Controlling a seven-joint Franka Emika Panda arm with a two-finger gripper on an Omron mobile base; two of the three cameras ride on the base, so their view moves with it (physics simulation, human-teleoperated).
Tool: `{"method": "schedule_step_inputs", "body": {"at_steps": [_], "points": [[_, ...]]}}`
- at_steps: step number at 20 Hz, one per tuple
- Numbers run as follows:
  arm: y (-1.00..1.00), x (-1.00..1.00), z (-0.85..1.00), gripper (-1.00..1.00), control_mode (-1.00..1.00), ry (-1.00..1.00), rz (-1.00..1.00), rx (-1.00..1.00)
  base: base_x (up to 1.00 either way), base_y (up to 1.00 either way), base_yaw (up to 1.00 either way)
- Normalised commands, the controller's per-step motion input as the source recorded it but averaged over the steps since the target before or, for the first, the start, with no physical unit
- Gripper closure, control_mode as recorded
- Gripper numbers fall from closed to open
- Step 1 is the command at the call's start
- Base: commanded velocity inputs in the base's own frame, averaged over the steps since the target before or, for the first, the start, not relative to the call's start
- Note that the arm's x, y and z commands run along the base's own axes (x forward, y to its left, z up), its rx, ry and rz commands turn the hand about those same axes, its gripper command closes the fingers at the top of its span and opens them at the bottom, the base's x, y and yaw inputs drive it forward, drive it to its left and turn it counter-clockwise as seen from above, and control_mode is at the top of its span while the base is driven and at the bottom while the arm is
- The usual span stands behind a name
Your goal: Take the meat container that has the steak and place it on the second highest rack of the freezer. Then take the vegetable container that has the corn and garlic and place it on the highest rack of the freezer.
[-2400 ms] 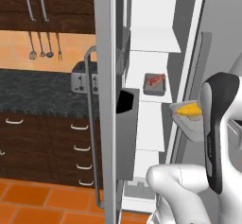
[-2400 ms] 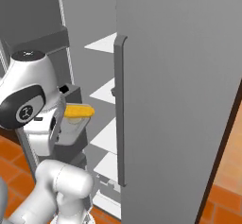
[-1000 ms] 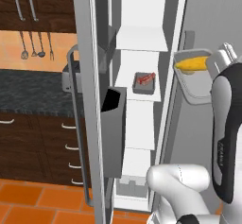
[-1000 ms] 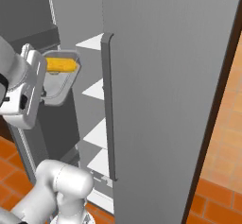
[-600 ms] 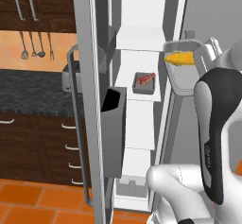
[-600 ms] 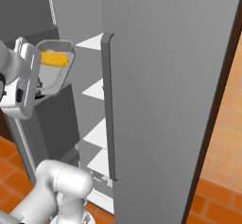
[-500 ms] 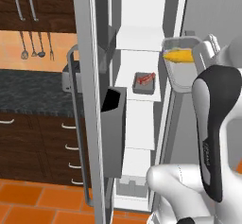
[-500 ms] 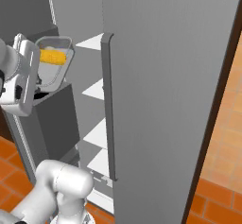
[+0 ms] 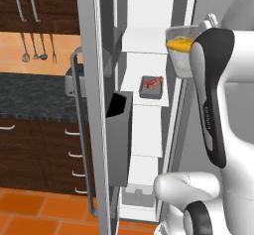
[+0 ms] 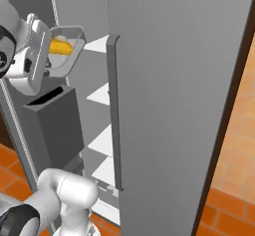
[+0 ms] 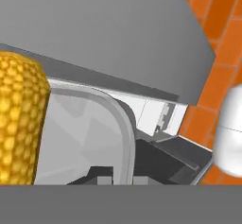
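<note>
The first half of the task looks done: the meat container (image 9: 151, 87) with the steak (image 9: 153, 83) is sitting on the second highest rack (image 9: 147, 101) of the freezer (image 9: 149, 55), toward the middle of that shelf. The second half is in hand. The gripper (image 10: 44, 56) is carrying the vegetable container (image 9: 179, 55), a clear grey tray with the corn (image 9: 179, 43) lying in it; garlic cannot be made out. The jaws are pressed together on the tray's rim, pinching it, with the tray tipped somewhat and the cob resting against one wall, as the hand view's close look at the corn (image 11: 19, 119) and the tray rim (image 11: 124, 124) suggests.

Relative to the freezer, the tray is hanging just outside the open front, at about the level of the highest rack (image 9: 145, 39) and to its right side in the left base view, beside the freezer's inner edge and not yet over the shelf. The next move calls for levelling the tray, swinging it leftward into the opening just above the highest rack, clearing the compartment's side wall, then lowering it flat before the jaws are parted.
</note>
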Motion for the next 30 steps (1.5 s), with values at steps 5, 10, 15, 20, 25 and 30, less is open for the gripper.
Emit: {"method": "schedule_step_inputs", "body": {"at_steps": [5,10,15,20,25,30], "points": [[0.00,0.34,0.00,1.00,-1.00,0.14,-0.07,0.00,0.00,0.00,0.00],[-0.04,0.43,0.00,1.00,-1.00,0.02,-0.05,0.00,0.00,0.00,0.00],[-0.07,0.32,-0.17,1.00,-1.00,0.03,0.00,0.00,0.00,0.00,0.00],[0.00,0.50,-0.08,1.00,-1.00,0.00,-0.02,0.00,0.00,0.00,0.00],[-0.01,0.62,-0.02,1.00,-1.00,0.00,-0.01,0.00,0.00,0.00,0.00],[-0.12,0.40,-0.26,1.00,-1.00,-0.04,0.00,0.00,0.00,0.00,0.00]]}}
